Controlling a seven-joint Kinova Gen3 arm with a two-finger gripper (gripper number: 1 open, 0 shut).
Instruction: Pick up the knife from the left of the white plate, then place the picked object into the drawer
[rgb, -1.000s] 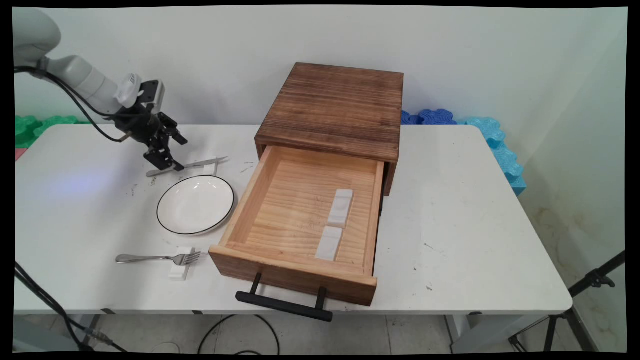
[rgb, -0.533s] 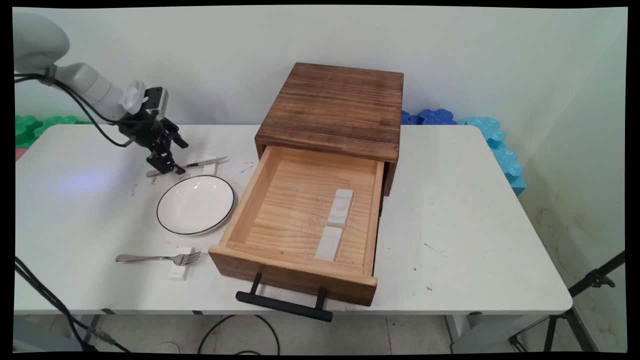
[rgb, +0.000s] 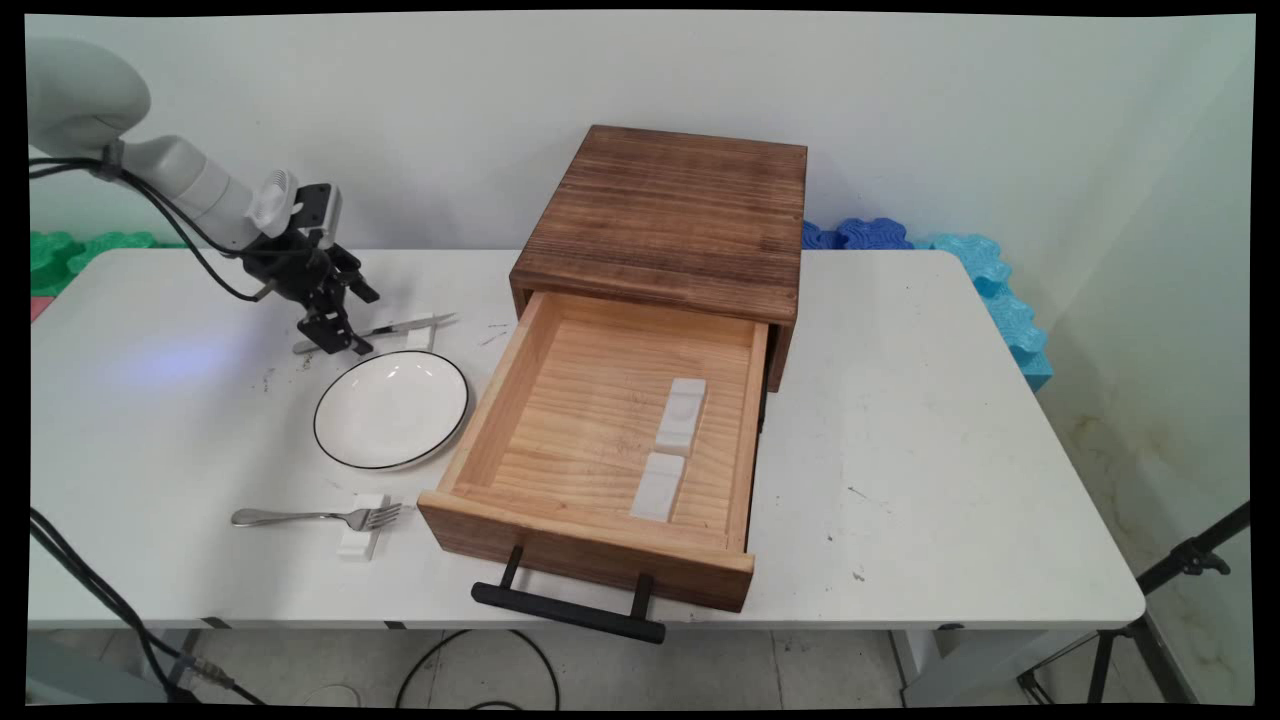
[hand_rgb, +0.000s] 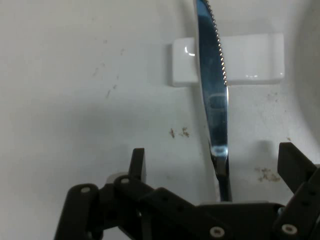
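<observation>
Because the gripper (rgb: 335, 338) hung low over the knife (rgb: 385, 328) on the desk (rgb: 900, 420), beside the plate (rgb: 392, 408), a bump could have pushed the knife off its white rest (rgb: 418, 336). In the hand view, the fingers (hand_rgb: 137, 162) stood spread around the shiny serrated knife (hand_rgb: 212, 90), not touching it.

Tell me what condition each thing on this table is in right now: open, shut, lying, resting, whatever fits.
Gripper: open, a finger on each side of the knife handle.
Knife: lying flat, blade across a white rest.
Drawer: pulled open, two white blocks inside.
Wooden cabinet: upright on the table.
Plate: empty, right way up.
Fork: lying flat, tines on a white holder.
</observation>
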